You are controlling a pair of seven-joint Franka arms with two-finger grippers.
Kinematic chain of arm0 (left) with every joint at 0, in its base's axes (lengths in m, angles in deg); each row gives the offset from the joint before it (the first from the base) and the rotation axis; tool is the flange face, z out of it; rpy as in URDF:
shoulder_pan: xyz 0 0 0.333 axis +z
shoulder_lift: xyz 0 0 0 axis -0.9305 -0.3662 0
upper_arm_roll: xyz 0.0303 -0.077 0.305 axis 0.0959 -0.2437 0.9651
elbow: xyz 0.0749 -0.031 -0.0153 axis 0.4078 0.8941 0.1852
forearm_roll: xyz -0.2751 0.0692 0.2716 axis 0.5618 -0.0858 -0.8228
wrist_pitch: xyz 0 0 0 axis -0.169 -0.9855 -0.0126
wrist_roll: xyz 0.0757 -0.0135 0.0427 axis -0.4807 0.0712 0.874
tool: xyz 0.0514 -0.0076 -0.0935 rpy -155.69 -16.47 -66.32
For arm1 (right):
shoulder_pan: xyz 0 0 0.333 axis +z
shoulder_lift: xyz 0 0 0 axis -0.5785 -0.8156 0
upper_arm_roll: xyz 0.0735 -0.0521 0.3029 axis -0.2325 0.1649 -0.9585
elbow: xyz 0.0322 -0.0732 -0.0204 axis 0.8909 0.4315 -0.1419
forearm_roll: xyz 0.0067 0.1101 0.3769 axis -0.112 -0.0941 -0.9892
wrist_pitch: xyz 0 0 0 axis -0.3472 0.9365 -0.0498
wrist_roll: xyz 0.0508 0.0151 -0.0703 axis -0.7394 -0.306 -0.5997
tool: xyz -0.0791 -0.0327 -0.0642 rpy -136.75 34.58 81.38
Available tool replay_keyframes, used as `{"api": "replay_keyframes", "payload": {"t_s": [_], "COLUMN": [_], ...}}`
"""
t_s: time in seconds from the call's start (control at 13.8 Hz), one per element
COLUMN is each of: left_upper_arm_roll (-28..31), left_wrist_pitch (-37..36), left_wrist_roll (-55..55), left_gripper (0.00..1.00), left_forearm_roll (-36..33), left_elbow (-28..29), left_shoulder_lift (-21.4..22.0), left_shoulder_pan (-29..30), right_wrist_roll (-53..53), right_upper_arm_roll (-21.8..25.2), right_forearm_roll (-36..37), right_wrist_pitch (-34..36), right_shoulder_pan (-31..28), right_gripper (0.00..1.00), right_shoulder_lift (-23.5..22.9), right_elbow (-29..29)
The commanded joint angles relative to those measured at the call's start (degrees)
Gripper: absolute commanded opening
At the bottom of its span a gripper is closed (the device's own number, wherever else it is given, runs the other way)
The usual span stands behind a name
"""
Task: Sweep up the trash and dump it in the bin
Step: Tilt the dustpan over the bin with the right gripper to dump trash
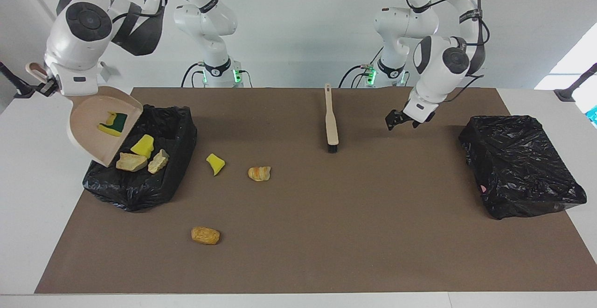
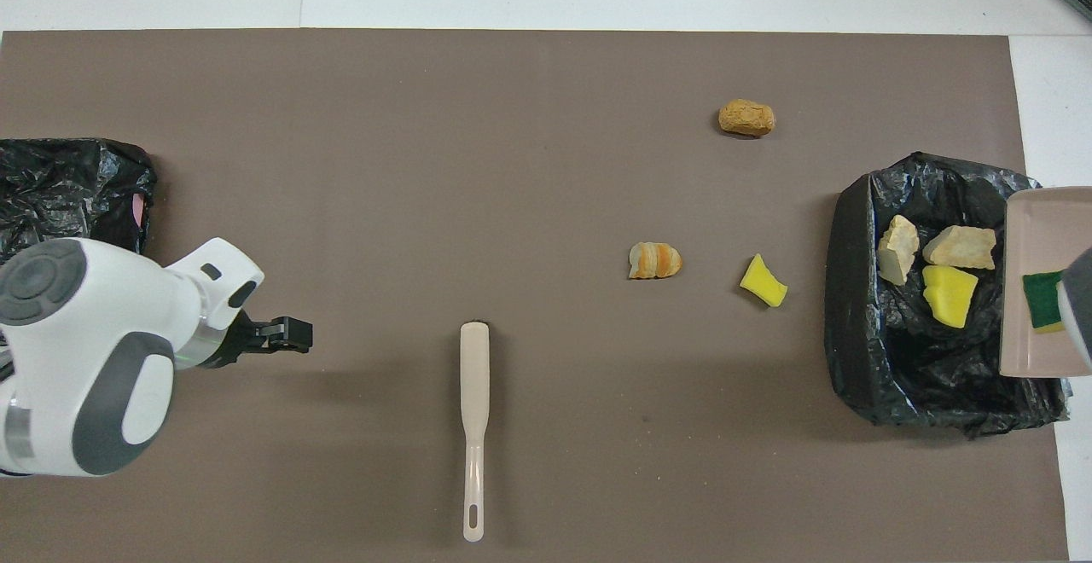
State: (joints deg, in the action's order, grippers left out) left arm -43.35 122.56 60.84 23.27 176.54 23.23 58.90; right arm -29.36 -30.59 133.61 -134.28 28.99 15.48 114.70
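My right gripper (image 1: 46, 85) is shut on the handle of the beige dustpan (image 1: 88, 133), which it holds steeply tilted over the black-lined bin (image 1: 140, 191). A yellow-green sponge (image 1: 113, 123) still lies in the pan. A yellow sponge (image 1: 143, 145) and two tan chunks (image 1: 131, 162) (image 1: 158, 160) lie in the bin. On the mat beside the bin are a yellow sponge bit (image 1: 215, 164), a striped bread-like lump (image 1: 259, 173) and an orange-brown lump (image 1: 205, 235). My left gripper (image 1: 402, 122) hangs open and empty over the mat, between the brush (image 1: 331, 121) and the other bag.
A second box wrapped in black bag (image 1: 522, 165) stands at the left arm's end of the brown mat (image 1: 326, 233). The beige brush (image 2: 473, 409) lies flat mid-table, bristles pointing away from the robots. White table shows around the mat.
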Motion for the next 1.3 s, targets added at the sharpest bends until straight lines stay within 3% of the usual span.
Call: {"api": "replay_keyframes", "payload": {"t_s": [0.0, 0.22, 0.36, 0.65, 0.94, 1.23], "left_upper_arm_roll": [-0.7, -0.7, -0.7, -0.8, -1.2, -1.2], "left_wrist_pitch": [-3.0, -4.1, -8.4, -16.2, -19.9, -26.5], "left_wrist_roll": [-7.9, -12.3, -12.3, -12.3, -12.0, -11.4], "left_gripper": [1.00, 1.00, 1.00, 1.00, 1.00, 1.00], "left_forearm_roll": [0.1, -0.3, -1.4, -4.5, -4.6, -3.9], "left_elbow": [-1.3, -5.2, -11.0, -21.8, -27.7, -36.5], "left_shoulder_lift": [1.3, 0.8, 0.1, -2.6, -2.3, -1.7], "left_shoulder_pan": [6.1, 10.5, 10.8, 11.2, 10.4, 11.1], "right_wrist_roll": [2.5, 2.8, 2.8, 2.5, 2.8, 4.4], "right_upper_arm_roll": [-0.3, -0.3, -0.3, -0.5, 0.7, 2.4], "right_forearm_roll": [3.8, 9.1, 11.6, 9.8, -2.8, -20.7], "right_wrist_pitch": [1.8, 2.7, 3.3, 3.6, 3.7, 3.1], "right_shoulder_pan": [3.0, 5.3, 6.1, 5.4, 3.9, 0.5], "right_gripper": [0.00, 0.00, 0.00, 0.00, 0.00, 0.00], "right_shoulder_lift": [1.0, 1.4, 1.4, 1.3, 1.6, 1.7], "right_elbow": [1.1, 1.2, 0.8, 0.5, -1.6, -2.8]}}
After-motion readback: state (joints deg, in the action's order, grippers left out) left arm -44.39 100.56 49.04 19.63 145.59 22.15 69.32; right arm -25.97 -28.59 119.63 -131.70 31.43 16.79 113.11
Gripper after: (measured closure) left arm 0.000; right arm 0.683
